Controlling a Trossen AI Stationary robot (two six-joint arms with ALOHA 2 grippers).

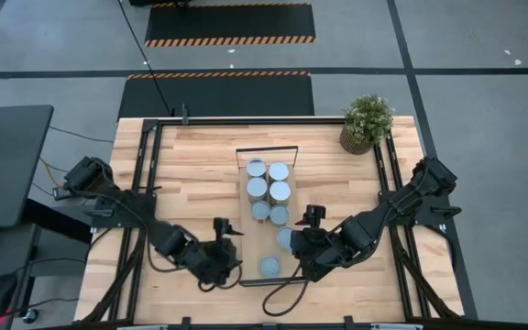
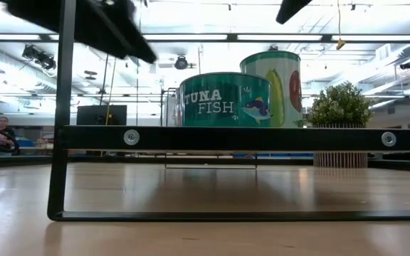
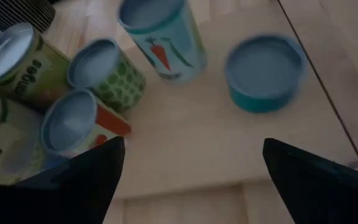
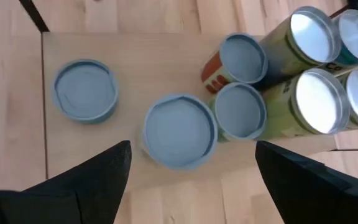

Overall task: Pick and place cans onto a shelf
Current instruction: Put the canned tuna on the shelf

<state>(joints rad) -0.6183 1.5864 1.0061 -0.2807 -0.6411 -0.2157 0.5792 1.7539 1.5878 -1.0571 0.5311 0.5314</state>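
Several cans stand upright on the light wood shelf (image 1: 247, 236), which lies along the table's middle. Most cluster at its far half (image 1: 268, 189). A wide can (image 1: 285, 238) and a low teal can (image 1: 269, 267) stand apart toward its near end. My left gripper (image 1: 235, 249) is open and empty above the shelf's left edge; its wrist view (image 3: 191, 180) shows the teal can (image 3: 266, 71) ahead. My right gripper (image 1: 301, 246) is open and empty at the shelf's right edge. In its wrist view (image 4: 194, 177) the wide can (image 4: 179, 130) is just ahead of the fingers.
A potted plant (image 1: 366, 122) stands at the table's far right corner. The black frame rails (image 1: 141, 174) run along the table's left and right sides. In the low view a teal tuna can (image 2: 226, 99) shows behind the shelf's black frame bar (image 2: 262, 138).
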